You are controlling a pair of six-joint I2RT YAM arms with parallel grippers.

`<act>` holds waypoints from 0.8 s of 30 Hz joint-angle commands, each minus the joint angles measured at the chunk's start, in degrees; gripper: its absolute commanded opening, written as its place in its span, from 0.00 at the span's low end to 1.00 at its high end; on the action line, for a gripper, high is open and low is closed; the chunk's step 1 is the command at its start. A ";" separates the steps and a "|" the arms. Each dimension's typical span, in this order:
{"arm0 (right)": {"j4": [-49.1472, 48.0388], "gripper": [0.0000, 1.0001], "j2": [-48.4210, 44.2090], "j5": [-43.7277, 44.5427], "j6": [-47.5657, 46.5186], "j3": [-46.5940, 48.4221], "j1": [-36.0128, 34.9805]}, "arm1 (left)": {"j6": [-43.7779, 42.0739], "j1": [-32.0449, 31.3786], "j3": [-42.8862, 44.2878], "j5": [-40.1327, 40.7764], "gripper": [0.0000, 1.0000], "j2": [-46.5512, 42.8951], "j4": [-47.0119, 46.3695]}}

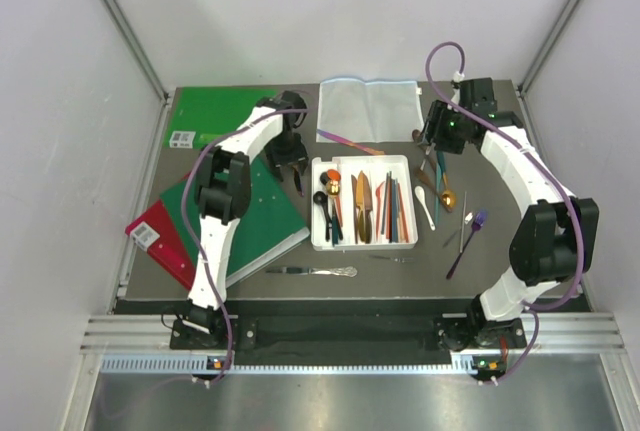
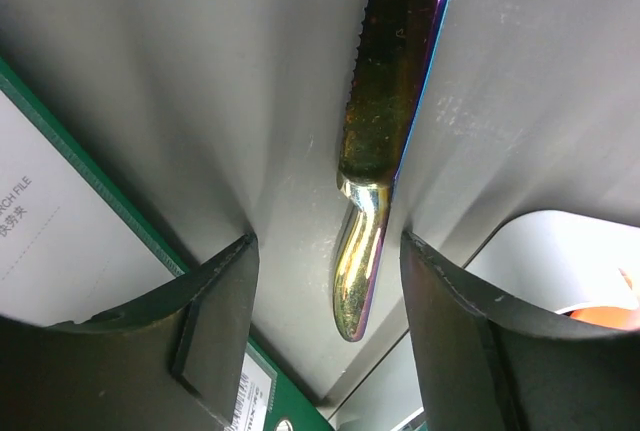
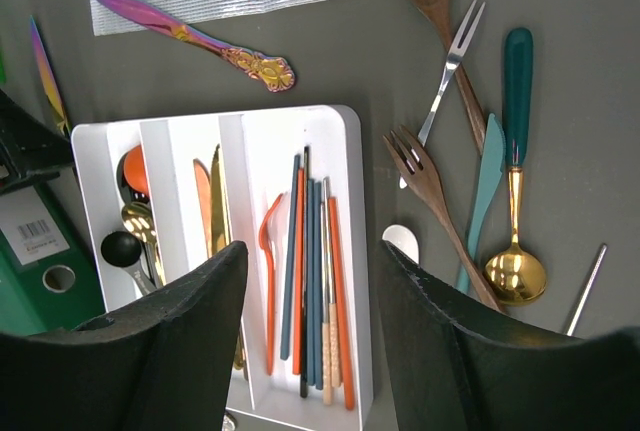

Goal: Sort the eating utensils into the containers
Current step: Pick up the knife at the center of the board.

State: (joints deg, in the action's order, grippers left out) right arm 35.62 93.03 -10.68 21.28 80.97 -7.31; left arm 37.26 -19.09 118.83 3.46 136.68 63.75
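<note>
Dark grey tabletop [image 1: 420,276], white walls [image 1: 300,11]; left fingers [image 2: 215,321] wide astride iridescent knife [image 2: 385,101]; right fingers [image 3: 170,341] wide, empty.

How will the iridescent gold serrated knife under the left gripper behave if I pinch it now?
Probably stiff: the iridescent gold serrated knife looks like solid metal. Its polished, mirror-bright handle may slip between the open jaws of the left gripper. It lies flat on the grey table, so it will likely slide or pivot rather than roll.
</note>
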 commanded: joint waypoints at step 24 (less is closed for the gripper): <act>-2.30 0.54 1.01 -1.45 -0.36 0.24 1.86 | -2.72 0.55 5.80 1.63 0.53 7.37 -1.61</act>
State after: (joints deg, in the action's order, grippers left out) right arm 35.27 93.47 -11.20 21.19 80.97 -6.22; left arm 34.46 -19.00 124.60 2.48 140.14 66.54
